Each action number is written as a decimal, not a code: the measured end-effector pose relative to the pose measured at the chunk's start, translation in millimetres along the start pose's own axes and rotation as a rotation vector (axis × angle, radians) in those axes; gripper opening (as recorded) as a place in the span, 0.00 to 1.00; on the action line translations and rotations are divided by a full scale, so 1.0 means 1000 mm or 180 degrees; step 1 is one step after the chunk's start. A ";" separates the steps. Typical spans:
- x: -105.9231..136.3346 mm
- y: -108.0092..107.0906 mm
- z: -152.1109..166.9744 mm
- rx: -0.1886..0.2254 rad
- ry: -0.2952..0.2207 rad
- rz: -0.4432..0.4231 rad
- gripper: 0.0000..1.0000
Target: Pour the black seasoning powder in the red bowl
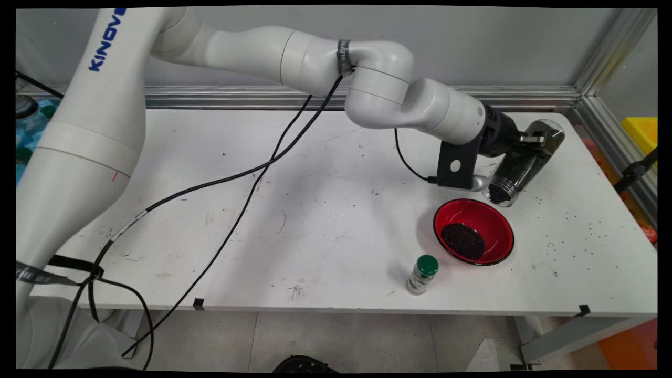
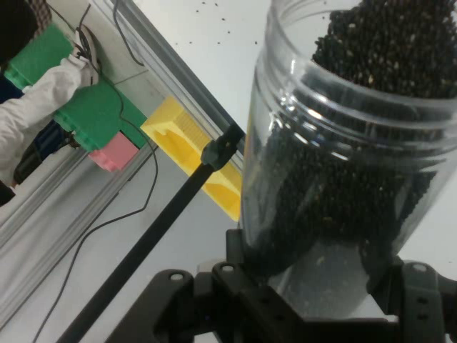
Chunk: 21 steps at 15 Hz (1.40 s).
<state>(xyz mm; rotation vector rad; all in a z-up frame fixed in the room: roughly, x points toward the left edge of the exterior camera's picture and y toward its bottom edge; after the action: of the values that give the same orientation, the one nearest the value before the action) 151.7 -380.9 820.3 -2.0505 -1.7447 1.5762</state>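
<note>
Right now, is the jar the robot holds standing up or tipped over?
Tipped. The jar slants in the end effector, open mouth pointing down toward the red bowl, black grains gathered at the mouth.

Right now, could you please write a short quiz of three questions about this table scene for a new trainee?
1. True or false: the gripper holds the clear jar tilted, mouth downward.
2. What lies in the red bowl? A) water B) dark grains C) nothing
3. Fill in: the small bottle standing near the table's front edge has a ____ cap.

Key: 1 true; 2 B; 3 green.
</note>
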 end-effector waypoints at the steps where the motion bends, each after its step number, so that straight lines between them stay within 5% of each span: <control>1: 0.000 0.000 0.000 0.0011 0.0002 0.0017 0.00; 21: 0.000 -0.006 0.008 0.0202 -0.0032 0.0315 0.00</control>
<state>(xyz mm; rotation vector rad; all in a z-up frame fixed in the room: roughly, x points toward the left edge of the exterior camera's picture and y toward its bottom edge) 142.4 -383.2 820.1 -2.1338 -1.5974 1.6480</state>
